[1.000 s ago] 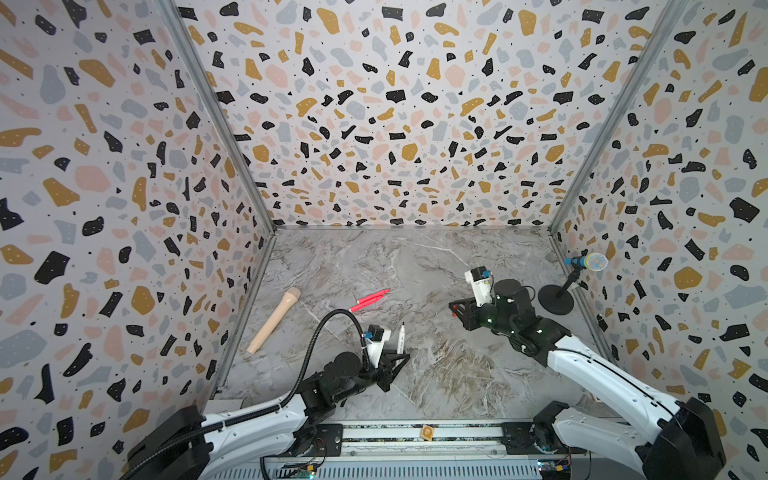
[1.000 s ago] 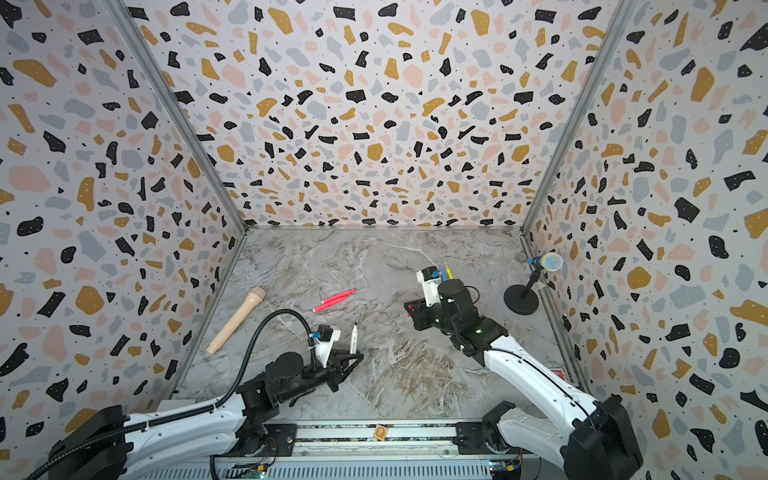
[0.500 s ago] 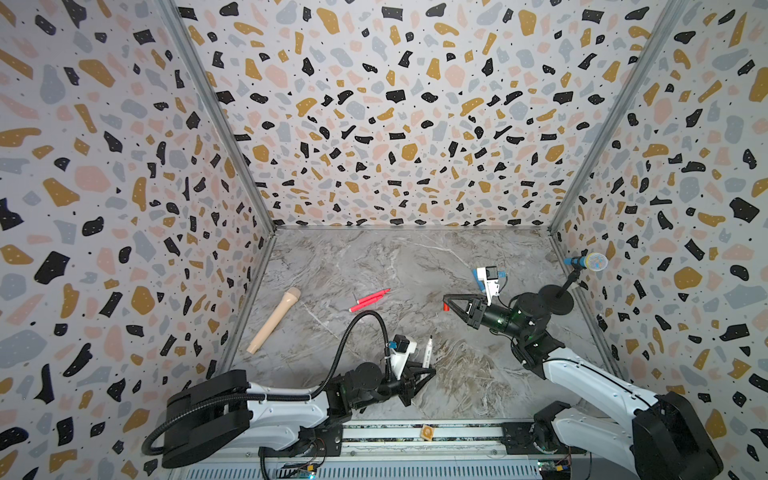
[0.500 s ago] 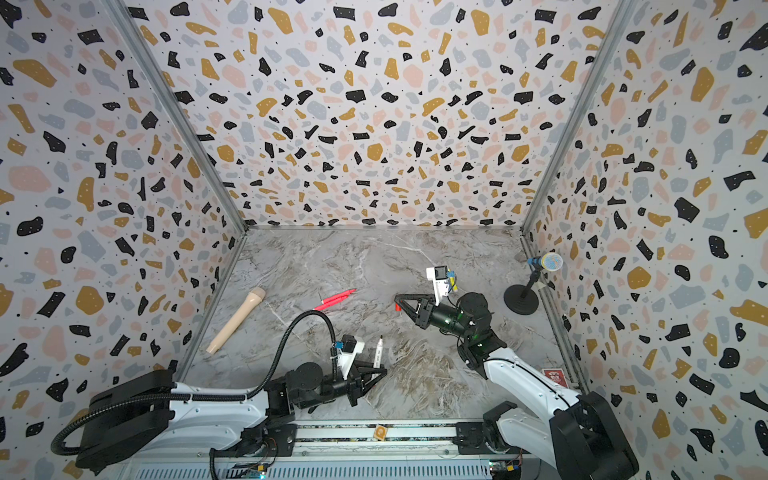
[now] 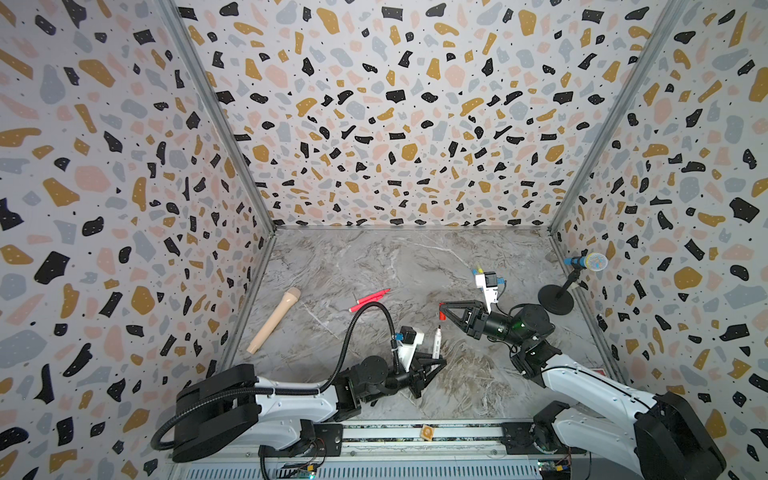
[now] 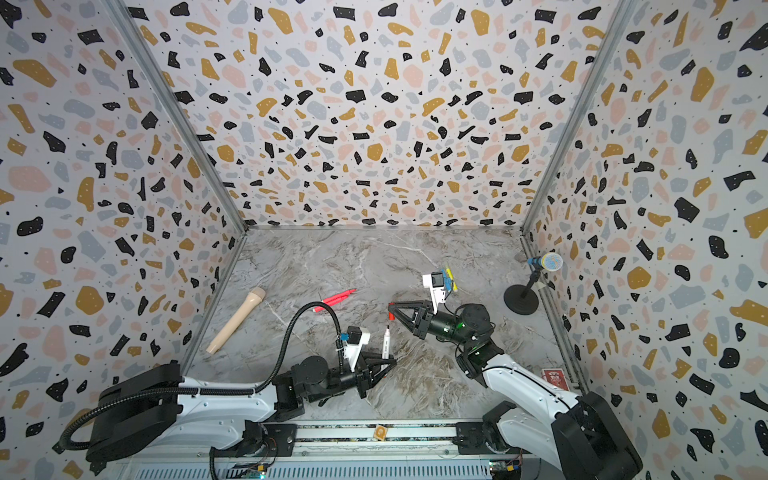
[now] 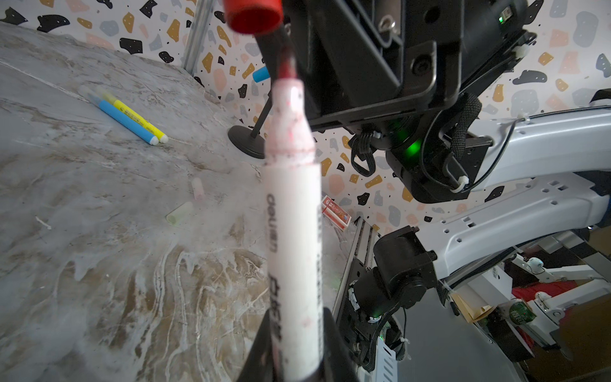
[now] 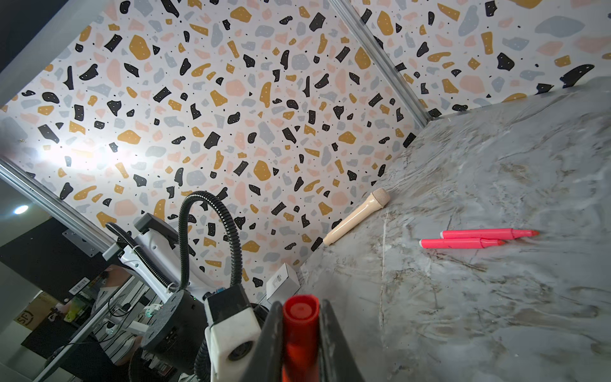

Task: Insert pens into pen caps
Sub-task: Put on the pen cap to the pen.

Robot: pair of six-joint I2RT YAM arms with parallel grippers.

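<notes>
While clamped tight around the white-barrelled pen (image 5: 436,343), left gripper (image 5: 436,360) holds it upright, nib upward. Right gripper (image 5: 443,311): closed around the red cap (image 5: 441,316), just above that nib. Pink pens (image 8: 476,238): well beyond both grippers.
</notes>
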